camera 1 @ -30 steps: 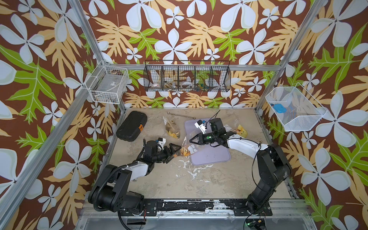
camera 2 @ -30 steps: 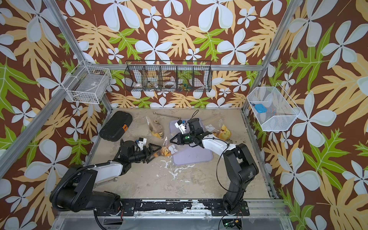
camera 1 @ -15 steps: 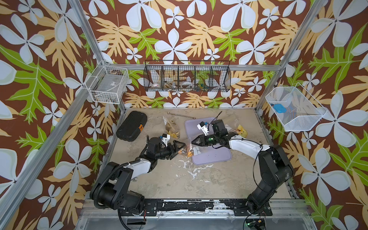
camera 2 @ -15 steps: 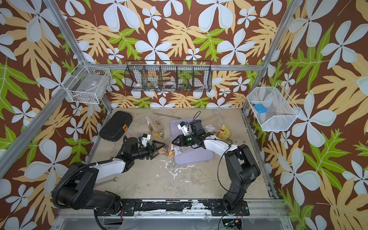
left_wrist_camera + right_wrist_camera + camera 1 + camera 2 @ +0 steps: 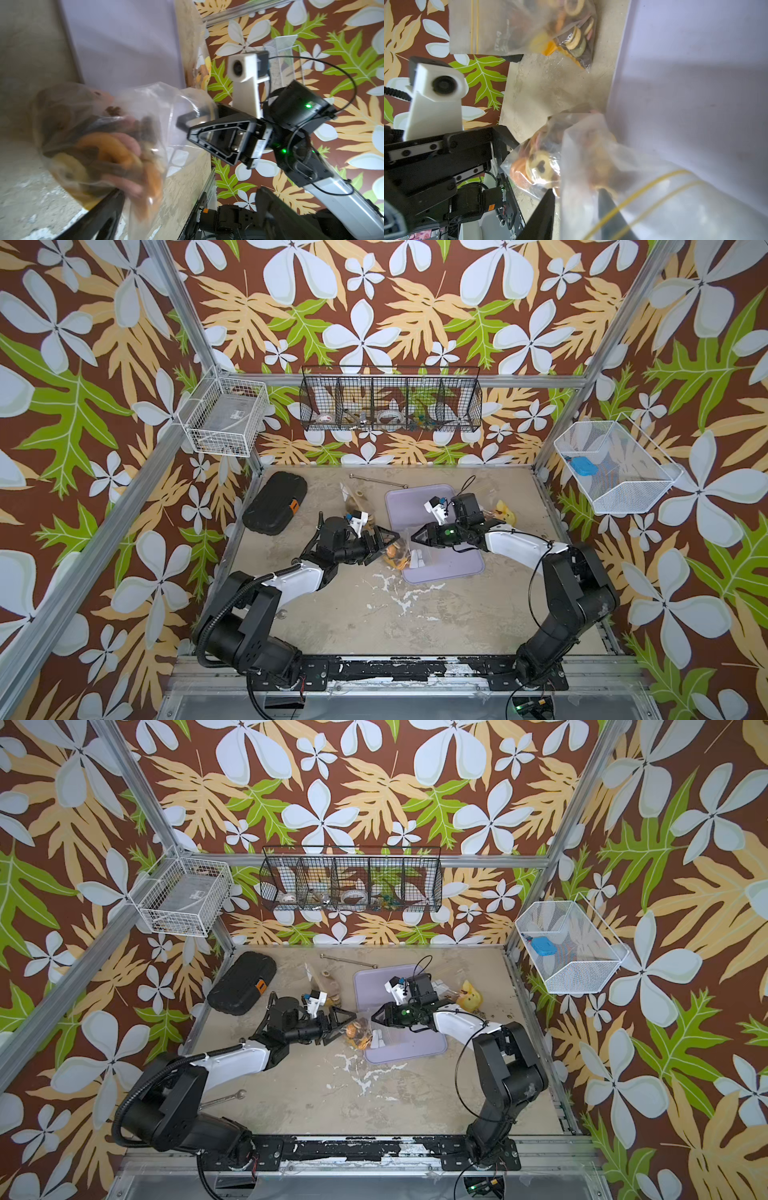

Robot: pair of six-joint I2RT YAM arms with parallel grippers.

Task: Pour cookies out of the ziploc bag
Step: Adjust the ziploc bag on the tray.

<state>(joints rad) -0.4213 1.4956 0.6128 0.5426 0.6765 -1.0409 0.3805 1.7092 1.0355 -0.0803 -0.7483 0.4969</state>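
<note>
Cookies [image 5: 393, 556] inside ziploc bag [image 5: 417, 559] — straddling tray [image 5: 455, 566] edge

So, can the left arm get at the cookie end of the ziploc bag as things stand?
Probably yes: the left gripper stands wide open beside the cookies in the ziploc bag, nothing between them. The right gripper is at the zip end, out of its way.

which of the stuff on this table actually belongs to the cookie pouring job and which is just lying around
For the job:
- ziploc bag
- cookies inside it
- lavender tray, probably where they get poured; the bag lies over its edge

Just lying about:
- black case
- second cookie bag
- yellow object
- metal rod
- wrench
</note>
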